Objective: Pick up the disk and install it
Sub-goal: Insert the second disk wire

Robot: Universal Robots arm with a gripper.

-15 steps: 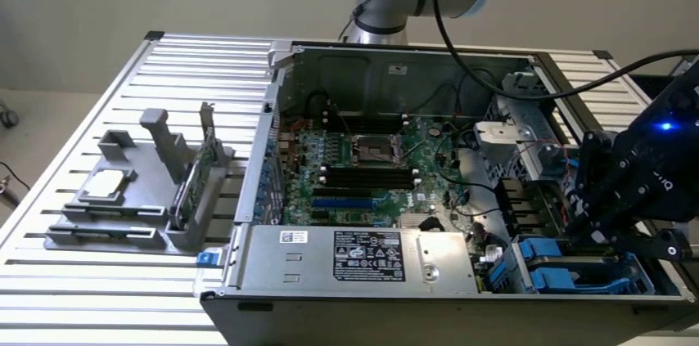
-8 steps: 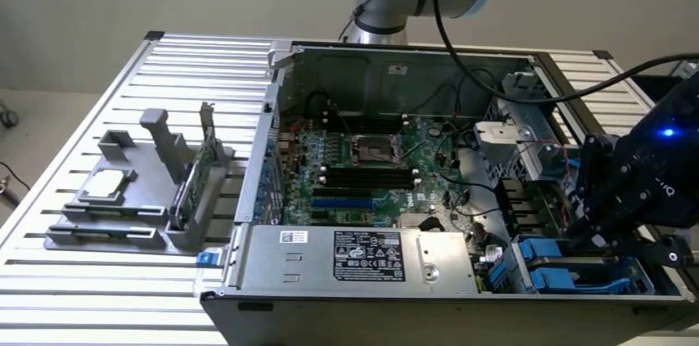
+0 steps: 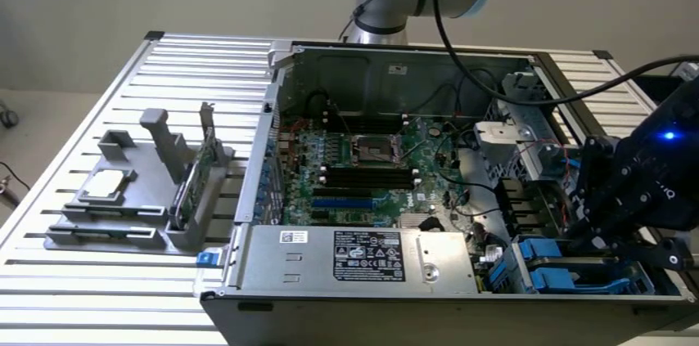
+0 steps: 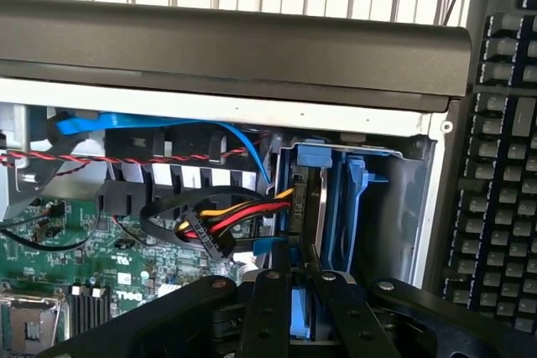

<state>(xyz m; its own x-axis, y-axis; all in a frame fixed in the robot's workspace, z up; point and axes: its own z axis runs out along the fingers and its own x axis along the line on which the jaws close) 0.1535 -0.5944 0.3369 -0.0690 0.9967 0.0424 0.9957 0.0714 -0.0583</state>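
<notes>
One gripper (image 4: 300,312), fingers nearly together, pinching the upper edge of the disk (image 4: 304,207). Standing on edge in the drive bay (image 3: 568,268) at the computer case's (image 3: 361,301) front corner, long axis running straight down from the jaws between blue rails.

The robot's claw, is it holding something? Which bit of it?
Yes. The gripper is shut on the disk, pinching its top edge between the blue rails, with the disk standing upright in the computer case's drive bay.
</notes>
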